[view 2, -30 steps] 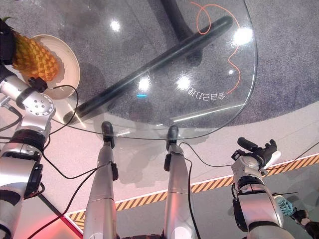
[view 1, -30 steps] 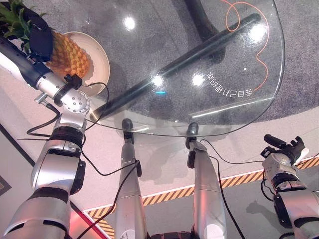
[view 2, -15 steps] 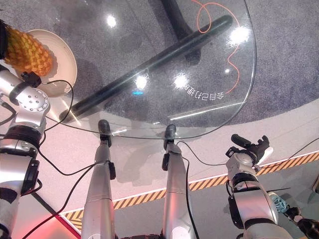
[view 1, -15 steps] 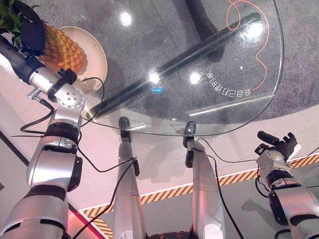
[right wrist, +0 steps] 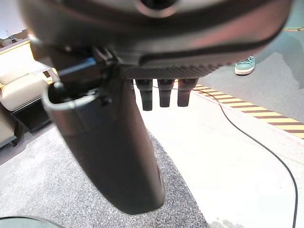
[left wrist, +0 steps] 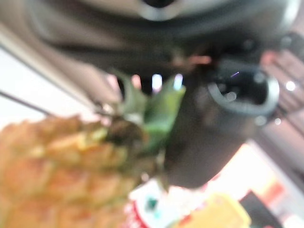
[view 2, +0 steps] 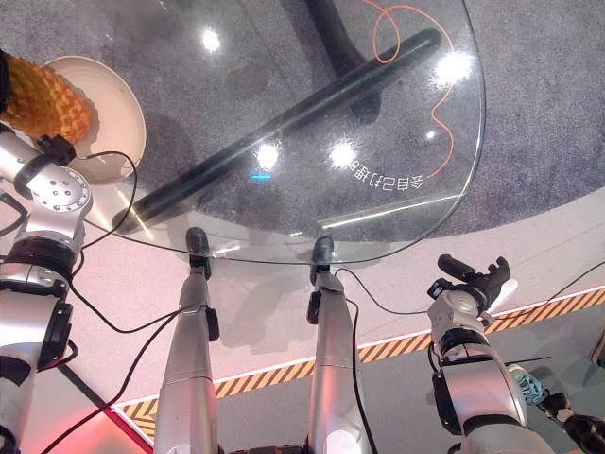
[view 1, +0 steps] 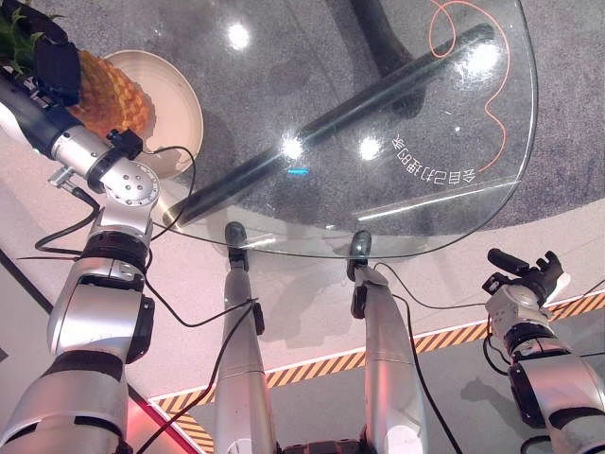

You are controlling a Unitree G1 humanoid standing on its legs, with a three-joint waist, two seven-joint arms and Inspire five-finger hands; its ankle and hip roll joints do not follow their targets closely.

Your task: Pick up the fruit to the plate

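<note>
A pineapple point(view 1: 115, 95) with a green crown lies tilted over the left part of a cream plate point(view 1: 181, 106) at the far left of the round glass table point(view 1: 397, 123). My left hand point(view 1: 55, 68) is opening at the pineapple's upper end, near the leaves. The left wrist view shows its scaly skin point(left wrist: 57, 166) and its leaves up close against my left hand point(left wrist: 209, 137). Whether the fruit touches the plate I cannot tell. My right hand point(view 1: 529, 274) hangs off the table at the lower right, fingers point(right wrist: 164, 92) straight, holding nothing.
An orange printed line and a dark bar point(view 1: 340, 123) of the table's base show through the glass. A yellow-black striped line point(view 1: 312, 369) runs across the floor below the table's near edge. A green shoe point(right wrist: 245, 64) stands on the floor.
The whole picture has shifted a little, so the camera moved. The pineapple stays over the plate as my left hand opens, and the right hand holds the same pose.
</note>
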